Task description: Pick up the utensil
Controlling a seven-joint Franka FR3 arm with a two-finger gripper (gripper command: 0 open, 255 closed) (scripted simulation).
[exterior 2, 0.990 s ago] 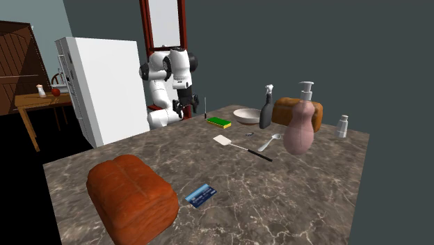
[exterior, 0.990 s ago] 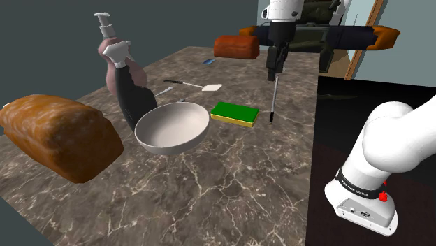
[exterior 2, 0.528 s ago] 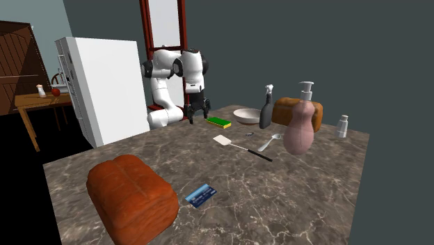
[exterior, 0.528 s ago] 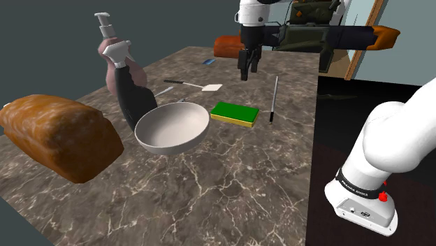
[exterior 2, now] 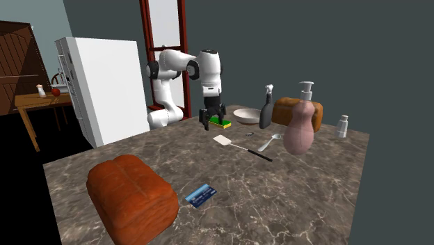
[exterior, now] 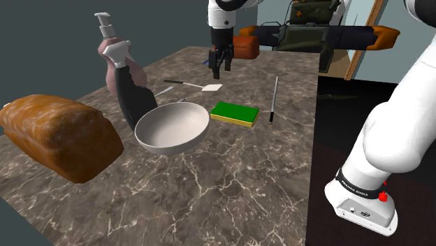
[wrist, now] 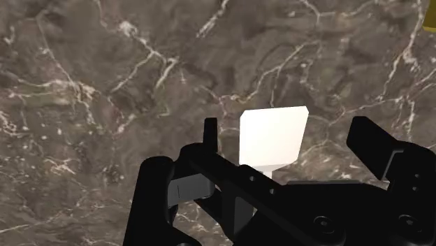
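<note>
A spatula (exterior: 212,88) with a white blade and a thin black handle lies flat on the dark marble counter (exterior: 230,182), just beyond the bowl. My black gripper (exterior: 219,66) hangs a little above the blade, pointing down, apart from it. In the second exterior view the gripper (exterior 2: 214,124) hovers just behind the spatula (exterior 2: 224,140). The wrist view looks straight down: the white blade (wrist: 272,136) lies below, between my open fingers (wrist: 374,143), and the gripper (wrist: 290,147) holds nothing. A spoon (exterior 2: 270,143) and a thin dark rod-like utensil (exterior: 274,100) also lie on the counter.
A white bowl (exterior: 172,127), green sponge (exterior: 235,112), spray bottle (exterior: 129,84) and pink soap dispenser (exterior 2: 300,125) stand near the spatula. Bread loaves (exterior: 59,136) (exterior 2: 132,195) sit at the ends. A blue card (exterior 2: 201,195) and a shaker (exterior 2: 342,126) lie farther off.
The gripper has swung toward the shoulder view's left, from above the thin rod to above the spatula's blade. Nothing on the counter has moved.
</note>
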